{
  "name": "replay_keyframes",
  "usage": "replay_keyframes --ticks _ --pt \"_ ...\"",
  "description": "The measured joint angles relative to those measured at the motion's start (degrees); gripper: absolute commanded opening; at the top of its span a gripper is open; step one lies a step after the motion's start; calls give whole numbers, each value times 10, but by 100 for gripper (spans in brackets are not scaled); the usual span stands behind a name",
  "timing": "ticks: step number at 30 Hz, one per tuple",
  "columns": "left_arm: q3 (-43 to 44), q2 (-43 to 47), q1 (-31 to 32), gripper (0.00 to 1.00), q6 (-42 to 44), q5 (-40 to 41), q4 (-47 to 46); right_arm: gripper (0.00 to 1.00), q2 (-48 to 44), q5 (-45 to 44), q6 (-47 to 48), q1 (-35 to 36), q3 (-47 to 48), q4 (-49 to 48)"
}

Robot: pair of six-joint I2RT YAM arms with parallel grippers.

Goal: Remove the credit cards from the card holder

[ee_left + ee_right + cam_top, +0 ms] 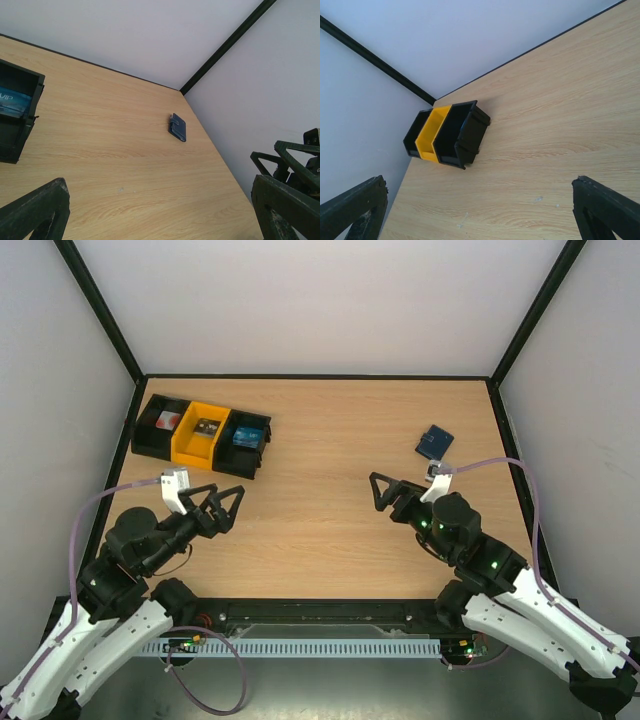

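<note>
The card holder (434, 443) lies flat on the bench (330, 420), far back on my right side, close to the wall. It is small, dark blue and square, and it looks shut. My right gripper (388, 492) hangs near it with its fingers spread wide, holding nothing. My left gripper (222, 500) is spread wide too and holds nothing. Just behind it sits the row of bins (192, 456): black, yellow, black. One black bin has a blue card (243, 437) inside. The others hold small things I cannot make out. The bench is smooth pale wood.
</note>
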State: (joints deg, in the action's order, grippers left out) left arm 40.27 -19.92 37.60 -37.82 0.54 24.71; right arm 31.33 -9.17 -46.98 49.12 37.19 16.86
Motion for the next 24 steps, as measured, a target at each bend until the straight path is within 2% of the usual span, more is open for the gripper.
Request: replay_keyframes --ticks 6,12,18,21,24 --pt "-12 17 0 100 3 7 -4 98 7 -14 5 0 -2 -22" --pt "-10 15 0 100 13 28 10 98 33 -70 25 0 -10 -74" --pt "5 -3 0 100 26 71 46 98 165 -154 66 -3 -13 -125" --pt "9 -6 0 100 38 86 54 100 253 -188 95 -37 3 -131" --pt "10 -9 0 100 48 97 61 85 323 -199 121 -102 24 -148"
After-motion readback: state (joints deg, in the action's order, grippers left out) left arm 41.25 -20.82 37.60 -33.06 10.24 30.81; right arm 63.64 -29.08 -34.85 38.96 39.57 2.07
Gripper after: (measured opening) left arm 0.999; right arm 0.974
